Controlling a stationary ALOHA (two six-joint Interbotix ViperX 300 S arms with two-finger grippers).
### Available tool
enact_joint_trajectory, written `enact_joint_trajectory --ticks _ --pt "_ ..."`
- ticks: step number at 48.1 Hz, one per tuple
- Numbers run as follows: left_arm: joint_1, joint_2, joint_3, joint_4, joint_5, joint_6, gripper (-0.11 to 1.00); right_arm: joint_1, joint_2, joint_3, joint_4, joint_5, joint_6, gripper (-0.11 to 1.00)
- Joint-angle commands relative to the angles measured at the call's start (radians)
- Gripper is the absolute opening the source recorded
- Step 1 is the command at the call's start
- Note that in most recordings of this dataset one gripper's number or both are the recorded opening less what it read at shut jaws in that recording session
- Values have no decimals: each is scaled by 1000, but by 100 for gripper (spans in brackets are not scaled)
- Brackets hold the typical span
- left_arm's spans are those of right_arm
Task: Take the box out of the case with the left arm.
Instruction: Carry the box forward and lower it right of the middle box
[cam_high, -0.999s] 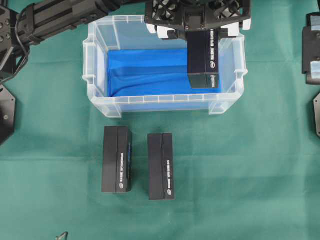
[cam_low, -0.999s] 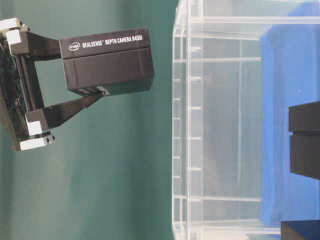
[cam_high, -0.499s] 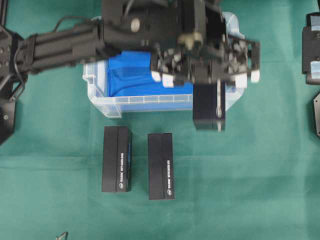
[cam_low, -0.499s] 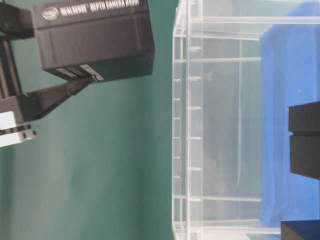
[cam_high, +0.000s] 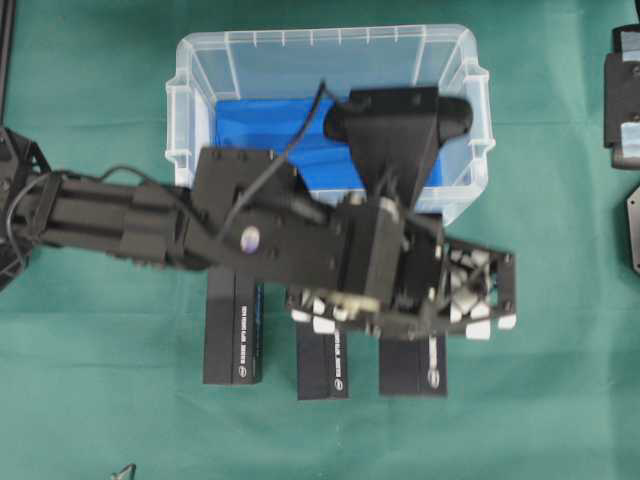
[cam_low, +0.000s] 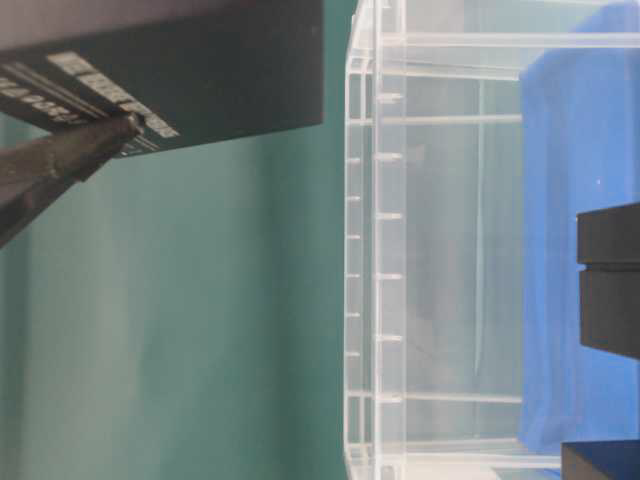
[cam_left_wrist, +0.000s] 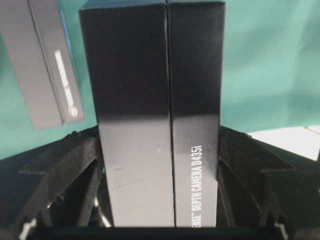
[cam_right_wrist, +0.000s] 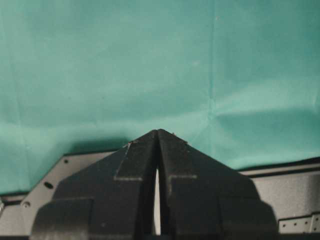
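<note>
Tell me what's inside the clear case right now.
The case shows only its blue sheet on the bottom; no box is visible there. The left arm covers part of the near side, so that strip cannot be checked from overhead.

From overhead, your left arm (cam_high: 150, 225) covers the top ends of the two middle boxes (cam_high: 322, 365) and the case's (cam_high: 200, 60) front wall. The held box (cam_high: 412, 368) shows only its lower end below the end effector (cam_high: 400, 325). At table level that box (cam_low: 200, 60) is blurred and cut off by the top edge. In the wrist view, its lettering runs off the bottom.
</note>
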Motion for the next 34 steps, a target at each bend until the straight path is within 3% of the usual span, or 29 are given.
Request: enact_joint_trajectory --ticks 1,19,34 --pt "-3 -26 -17 17 -5 -3 63 0 -2 -11 0 -5 -2 0" --pt "0 -32 15 29 -6 -3 63 2 -2 -11 3 0 0 0" --pt "-2 -55 172 31 -118 -5 63 2 -2 -9 3 -2 0 0"
